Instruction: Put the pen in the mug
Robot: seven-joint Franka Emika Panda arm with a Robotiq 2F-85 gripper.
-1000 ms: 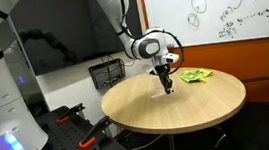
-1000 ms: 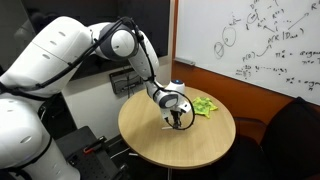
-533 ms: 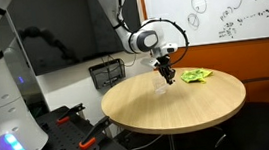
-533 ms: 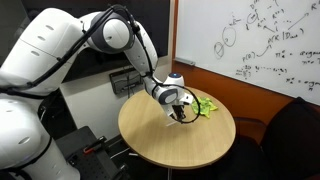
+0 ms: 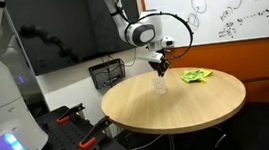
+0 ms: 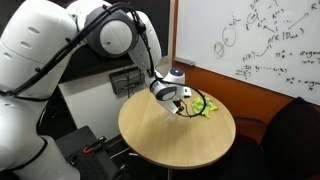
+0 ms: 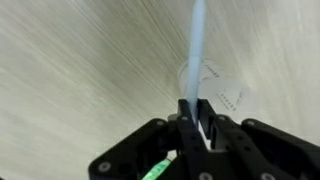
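Observation:
My gripper (image 7: pixel 196 108) is shut on a thin light-blue pen (image 7: pixel 196 40) that sticks out past the fingertips. Beneath the pen, a clear round mug (image 7: pixel 205 80) with small printed marks stands on the wooden table (image 7: pixel 80 80). In an exterior view the gripper (image 5: pixel 159 64) hangs point-down just above the small clear mug (image 5: pixel 160 84) near the far middle of the round table (image 5: pixel 179 111). In an exterior view the gripper (image 6: pixel 180 103) hovers over the table (image 6: pixel 170 140); I can make out the mug there.
A crumpled green object (image 5: pixel 196 76) lies on the table beside the gripper, also seen in an exterior view (image 6: pixel 205 106). A black wire basket (image 5: pixel 107 73) stands behind the table. A whiteboard (image 5: pixel 228 5) covers the back wall and a dark screen (image 5: pixel 60 38) stands nearby.
The gripper has risen from the table surface with the pen in it and shifted slightly toward the back of the table, above the mug.

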